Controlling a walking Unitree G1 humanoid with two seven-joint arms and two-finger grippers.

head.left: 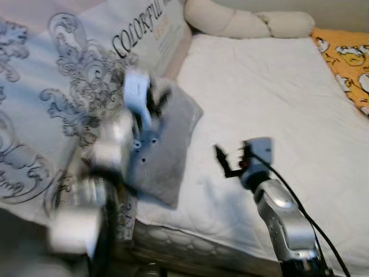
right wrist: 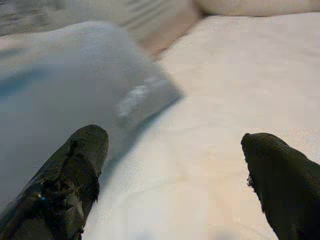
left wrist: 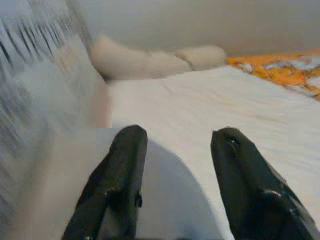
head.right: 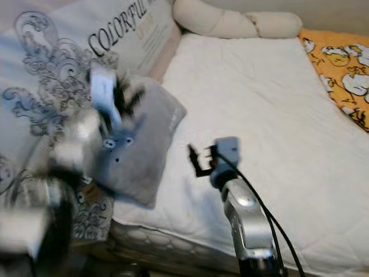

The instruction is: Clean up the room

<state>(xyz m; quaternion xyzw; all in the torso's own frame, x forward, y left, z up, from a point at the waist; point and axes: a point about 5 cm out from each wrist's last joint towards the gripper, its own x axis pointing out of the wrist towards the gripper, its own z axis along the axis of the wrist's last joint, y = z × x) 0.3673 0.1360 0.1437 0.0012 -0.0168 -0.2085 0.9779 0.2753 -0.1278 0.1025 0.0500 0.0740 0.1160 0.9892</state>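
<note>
The grey pillow (head.left: 164, 144) lies at the left side of the bed (head.left: 271, 98), one edge propped up on the big patterned duvet (head.left: 57, 86) and its lower corner hanging close to the mattress edge. It looks askew there, half on the duvet and half on the white sheet, which is why I judge it to be the thing that wants tidying. It is a soft grey cushion with a small face on it, slightly sagging in the middle, with a small pale label near its right edge, seen in my right wrist view.

My left end effector (head.left: 151, 103) hangs over the upper part of the pillow, blurred, so the arm is likely moving. In my left wrist view its two black fingers (left wrist: 122, 175) stand spread apart with grey fabric between them; they hold nothing. I cannot tell whether they touch the pillow.

My right end effector (head.left: 229, 160) hovers above the bare sheet just beside the pillow's right edge, its fingers (right wrist: 75, 175) released and wide, gripping nothing. Placed so, the two could take the pillow from both sides, I judge.

Farther off, a long cream bolster (head.left: 248, 20) lies across the head of the bed, and an orange printed cover (head.left: 349, 63) lies at the right edge.
</note>
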